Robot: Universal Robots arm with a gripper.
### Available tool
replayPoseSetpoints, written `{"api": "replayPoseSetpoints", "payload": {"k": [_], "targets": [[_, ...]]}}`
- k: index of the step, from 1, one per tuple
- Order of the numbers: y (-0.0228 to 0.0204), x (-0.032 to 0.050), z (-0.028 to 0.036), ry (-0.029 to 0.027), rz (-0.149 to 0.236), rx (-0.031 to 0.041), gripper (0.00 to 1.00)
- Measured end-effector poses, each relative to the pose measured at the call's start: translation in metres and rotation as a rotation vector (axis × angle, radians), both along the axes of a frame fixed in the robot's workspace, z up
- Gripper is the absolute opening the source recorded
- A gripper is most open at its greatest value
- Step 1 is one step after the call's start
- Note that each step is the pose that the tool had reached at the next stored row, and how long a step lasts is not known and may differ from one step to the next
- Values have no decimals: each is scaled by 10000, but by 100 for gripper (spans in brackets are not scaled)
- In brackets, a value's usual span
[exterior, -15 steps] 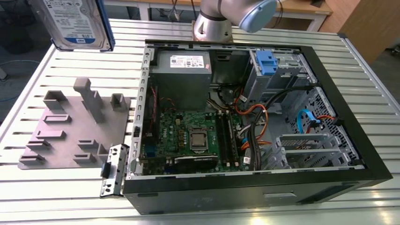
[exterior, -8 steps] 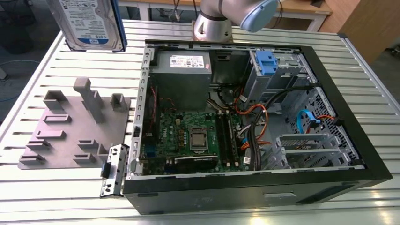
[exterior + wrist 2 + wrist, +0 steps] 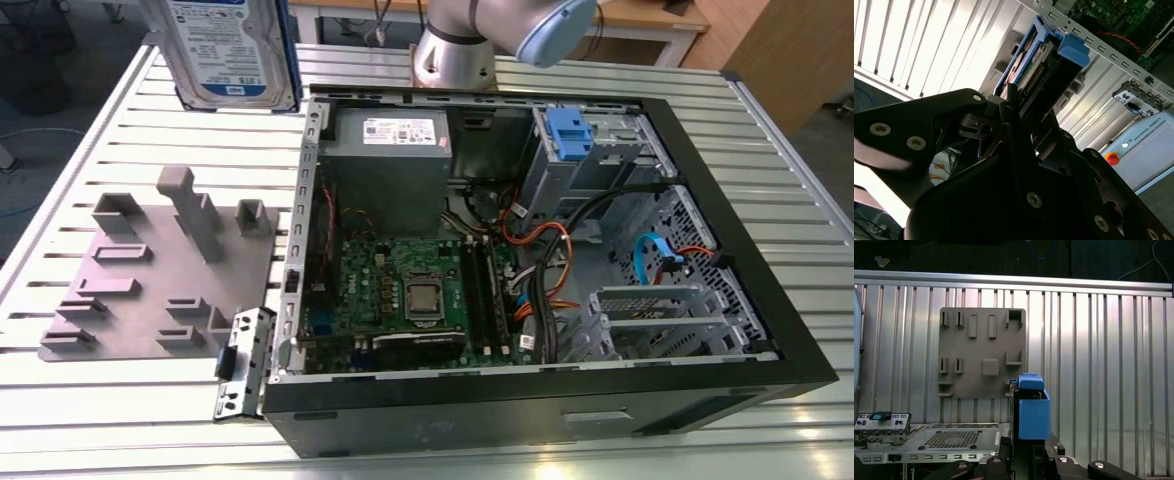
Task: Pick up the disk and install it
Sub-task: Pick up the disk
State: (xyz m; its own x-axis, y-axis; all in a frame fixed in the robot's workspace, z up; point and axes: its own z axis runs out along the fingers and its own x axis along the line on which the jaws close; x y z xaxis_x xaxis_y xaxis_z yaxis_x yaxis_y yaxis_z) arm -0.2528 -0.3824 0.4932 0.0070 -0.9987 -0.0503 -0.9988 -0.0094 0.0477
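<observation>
One disk (image 3: 230, 48), held clear of the bench (image 3: 94, 130) and pinched by one end between the black jaws, with its blue rail (image 3: 1074, 50) poking out beyond them. Hangs upright at the exterior view's upper left, label toward the camera, over the bench slats, beyond the grey holder plate (image 3: 160, 260) and just outside the far corner of the open computer case (image 3: 534, 410); touches neither. By the look of it, the carrying stage: picked up, not yet installed. Inside the case, on the far side, a drive bay (image 3: 621, 140) with a blue plastic clip (image 3: 567, 132), well apart from the disk. For doing this stage well, probably: hold the pinch firm and centred to prevent any swinging; travel high enough to clear the case rim and the loose orange cables (image 3: 550, 245); square the rails to the bay before any lowering; go slowly close in, against jamming of tilted plastic. Stay off the green circuit board (image 3: 400, 290) altogether.
</observation>
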Motion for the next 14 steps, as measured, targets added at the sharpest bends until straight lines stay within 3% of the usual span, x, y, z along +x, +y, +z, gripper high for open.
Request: {"api": "replayPoseSetpoints", "payload": {"k": [14], "targets": [[0, 618, -13, 4, 1, 1, 35]]}}
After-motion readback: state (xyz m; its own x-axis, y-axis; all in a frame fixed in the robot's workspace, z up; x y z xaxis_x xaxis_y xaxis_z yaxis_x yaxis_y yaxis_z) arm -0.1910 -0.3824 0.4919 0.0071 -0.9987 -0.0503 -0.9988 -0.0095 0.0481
